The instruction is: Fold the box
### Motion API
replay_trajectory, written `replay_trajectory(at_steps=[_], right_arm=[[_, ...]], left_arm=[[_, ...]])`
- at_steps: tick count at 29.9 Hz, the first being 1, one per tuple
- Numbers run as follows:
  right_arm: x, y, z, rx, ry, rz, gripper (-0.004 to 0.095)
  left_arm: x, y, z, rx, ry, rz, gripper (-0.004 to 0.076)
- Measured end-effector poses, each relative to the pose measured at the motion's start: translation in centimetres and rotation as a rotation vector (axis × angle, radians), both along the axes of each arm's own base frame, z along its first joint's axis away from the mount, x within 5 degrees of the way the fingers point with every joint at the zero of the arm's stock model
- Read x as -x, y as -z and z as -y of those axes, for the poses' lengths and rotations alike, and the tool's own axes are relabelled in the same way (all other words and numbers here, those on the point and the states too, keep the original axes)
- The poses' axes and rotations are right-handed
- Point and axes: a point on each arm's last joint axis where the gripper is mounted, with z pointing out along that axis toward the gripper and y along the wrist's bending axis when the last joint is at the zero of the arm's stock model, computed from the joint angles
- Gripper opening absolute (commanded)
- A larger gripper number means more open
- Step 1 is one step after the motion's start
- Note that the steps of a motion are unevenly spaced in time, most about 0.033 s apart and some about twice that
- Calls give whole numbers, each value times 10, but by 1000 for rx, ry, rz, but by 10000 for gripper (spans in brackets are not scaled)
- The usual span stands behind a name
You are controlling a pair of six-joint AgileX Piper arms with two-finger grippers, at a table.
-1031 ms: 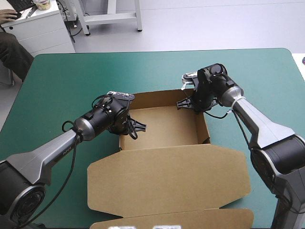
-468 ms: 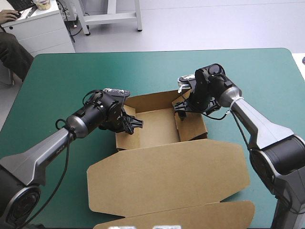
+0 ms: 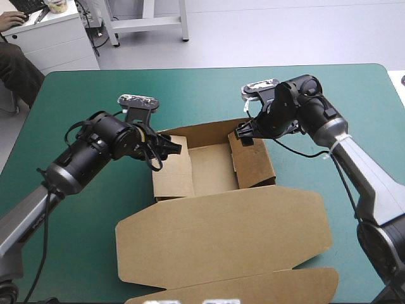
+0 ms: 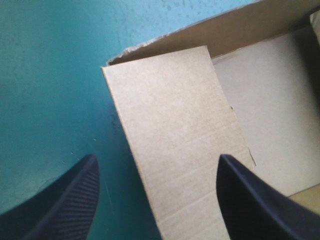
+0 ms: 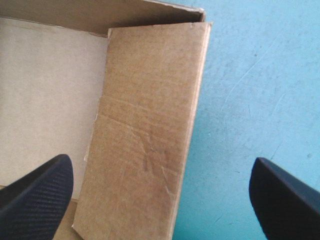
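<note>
1. Centrally placed: box [image 3: 212,170], a cut sheet of brown board, on the middle of the worktop [image 3: 95,95], a flat table under a teal-green cover. Its tray part is formed, with the far wall raised and the top open.
2. Lid [image 3: 221,237], a broad brown board panel, lies flat on the worktop at the tray's near side. A narrower tuck strip [image 3: 234,288] runs along its near edge.
3. Left side flap [image 3: 172,168] [image 4: 175,135], a rectangular brown panel, is turned inward over the tray floor. How steeply it leans cannot be told.
4. Right side flap [image 3: 253,161] [image 5: 147,125], a matching brown panel, is turned inward from the tray's right wall, with bare floor between it and the left flap.
5. Left tool [image 3: 168,147] [image 4: 156,157], two broad black fin-shaped fingers, is spread wide and grips nothing. It straddles the left side flap, one finger over the cover and the other over the box.
6. Right tool [image 3: 243,134] [image 5: 160,159], of the same build, is spread wide and empty at the tray's far right corner. It straddles the right side flap, one finger over the floor and the other over the cover.
</note>
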Motion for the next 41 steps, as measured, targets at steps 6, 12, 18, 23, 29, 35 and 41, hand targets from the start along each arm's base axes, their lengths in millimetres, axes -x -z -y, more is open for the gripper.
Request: replay_trajectory(at_steps=[6,12,18,23,29,35,41], right_arm=[[24,-33,11,-12,-36,71,877],[36,-48,17,-21,-39,93,877],[31,-40,14,-10,-39,69,877],[15,-16,7,17,-40,8,877],[-11,27,-5,57,-40,-83,876],[-30,65,-16,58,-40,-144,863],[-39,88,-22,66,-45,-183,545]], left_arm=[[29,-37,-22,-13,48,109,177],[73,-74,-59,-60,71,218,-10],[118,-89,-95,-88,40,265,-10],[147,-73,-114,-83,38,272,-10],[170,-41,-129,-97,40,243,-10],[176,-13,-133,-117,31,181,-10],[176,-6,-133,-123,26,164,-10]])
